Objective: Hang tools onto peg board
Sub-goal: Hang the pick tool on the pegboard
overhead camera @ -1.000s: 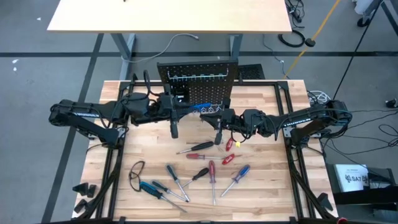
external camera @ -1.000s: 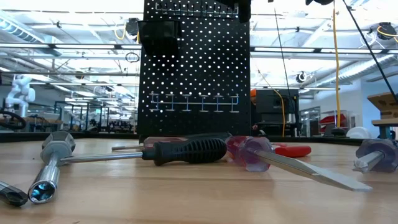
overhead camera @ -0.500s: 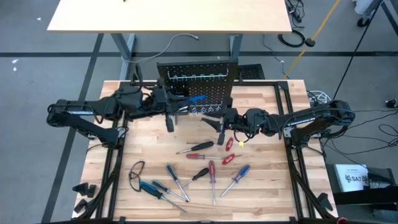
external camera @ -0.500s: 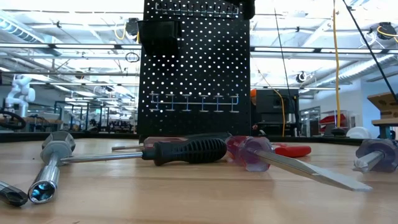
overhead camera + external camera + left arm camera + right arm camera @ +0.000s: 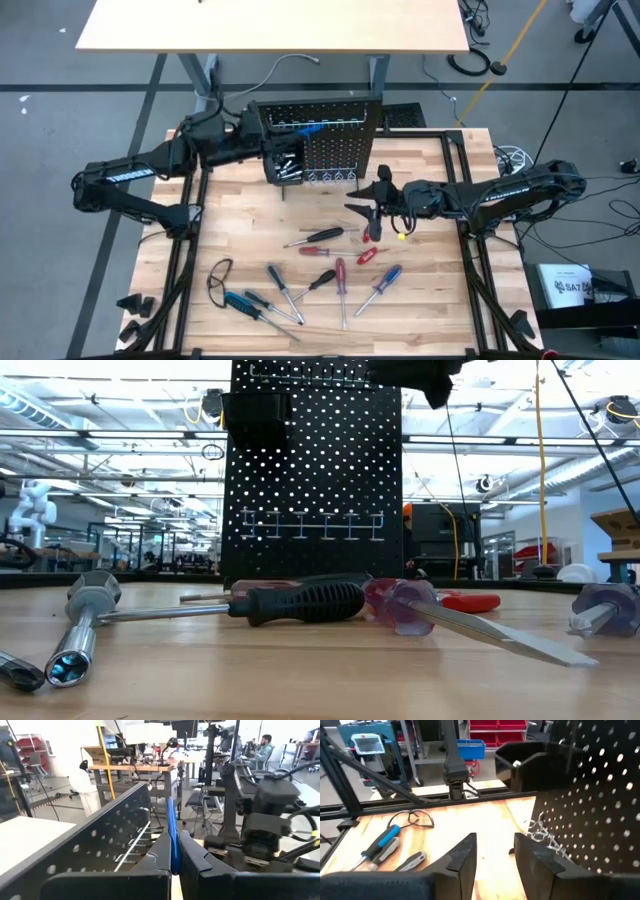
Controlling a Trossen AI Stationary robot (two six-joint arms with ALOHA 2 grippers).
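The black peg board (image 5: 318,140) stands at the table's far middle, with rows of metal hooks (image 5: 310,525) and a small black bin (image 5: 284,166). My left gripper (image 5: 296,133) is up at the board's top, shut on a blue tool (image 5: 314,128). My right gripper (image 5: 366,207) hovers open in front of the board's right part, holding nothing; its wrist view shows the gap (image 5: 495,855). Several screwdrivers (image 5: 330,275) and red-handled pliers (image 5: 371,233) lie flat on the tabletop. My left gripper pinches the blue tool (image 5: 173,851) between its two fingers. The fingers lie level, coming from the table's left along the face of the board. The tool sticks out past the fingertips, lifted clear of the table, beside the upper hooks (image 5: 134,847).
A black-handled screwdriver (image 5: 295,602) and a clear red-tinted one (image 5: 420,610) lie close to the table's near edge. A pair of dark-framed glasses and a blue-handled screwdriver (image 5: 238,301) lie near left. Bare wood shows between board and tools.
My left gripper has carried the blue tool toward the far edge and up, from in front of the board's lower hooks to its top row. My right gripper has opened and drawn back toward the table's right edge.
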